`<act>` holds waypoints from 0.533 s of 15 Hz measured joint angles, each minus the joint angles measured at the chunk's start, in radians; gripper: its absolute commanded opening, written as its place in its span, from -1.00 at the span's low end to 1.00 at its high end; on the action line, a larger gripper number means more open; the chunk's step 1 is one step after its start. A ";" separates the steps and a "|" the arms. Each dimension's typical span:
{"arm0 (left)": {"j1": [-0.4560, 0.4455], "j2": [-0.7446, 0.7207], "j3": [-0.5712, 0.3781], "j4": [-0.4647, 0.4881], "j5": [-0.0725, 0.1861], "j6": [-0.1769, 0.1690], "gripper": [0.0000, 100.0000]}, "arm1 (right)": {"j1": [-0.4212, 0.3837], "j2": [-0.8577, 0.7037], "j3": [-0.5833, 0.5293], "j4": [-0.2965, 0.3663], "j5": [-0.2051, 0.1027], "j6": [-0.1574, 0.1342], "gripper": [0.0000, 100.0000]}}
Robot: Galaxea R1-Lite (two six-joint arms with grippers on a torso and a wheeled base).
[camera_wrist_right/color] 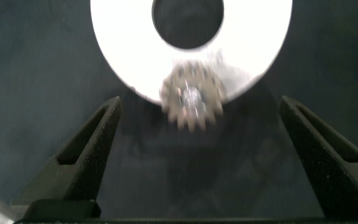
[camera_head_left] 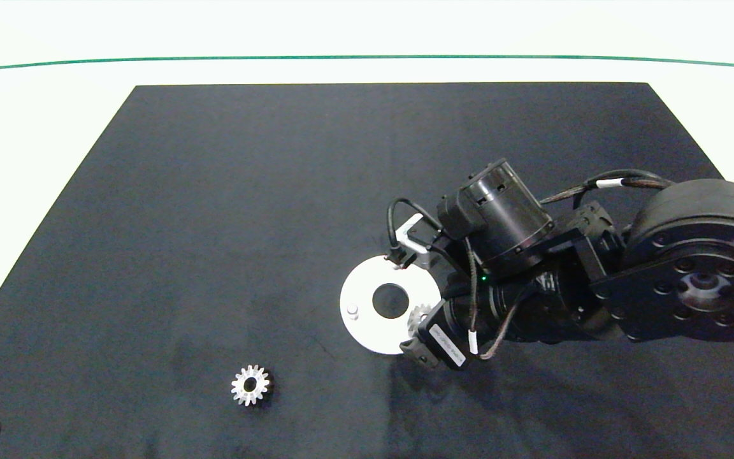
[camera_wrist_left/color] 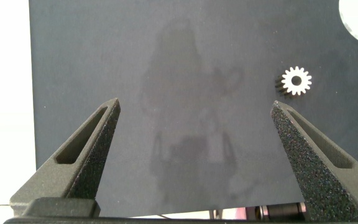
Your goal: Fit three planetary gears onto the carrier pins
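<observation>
My right end effector [camera_wrist_right/color: 194, 155] hangs wide over the white disc [camera_head_left: 367, 331]; its wrist view shows 1 gear [camera_wrist_right/color: 191, 102] seated there. My left end effector [camera_wrist_left/color: 194, 149], also wide, sees another gear [camera_wrist_left/color: 296, 81] loose on the tabletop [camera_head_left: 214, 223].

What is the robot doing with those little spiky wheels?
It is fitting small gears onto pegs on a white disc. The right hand hangs over the disc's edge with its fingers open, and one gear already sits on a peg there. Another peg is bare. A spare gear lies flat on the black mat, away from the disc. The left hand waits open near the mat's corner.
</observation>
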 measured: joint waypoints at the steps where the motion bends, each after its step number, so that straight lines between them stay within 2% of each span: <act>1: 0.000 0.000 0.000 0.000 0.000 0.000 1.00 | 0.000 -0.018 0.001 0.011 0.001 0.001 1.00; 4: 0.000 -0.003 0.001 0.001 0.001 0.000 1.00 | -0.011 -0.081 0.005 0.040 0.001 0.002 1.00; 8: 0.001 -0.003 0.001 0.002 0.001 0.000 1.00 | -0.135 -0.149 0.029 0.056 0.000 0.001 1.00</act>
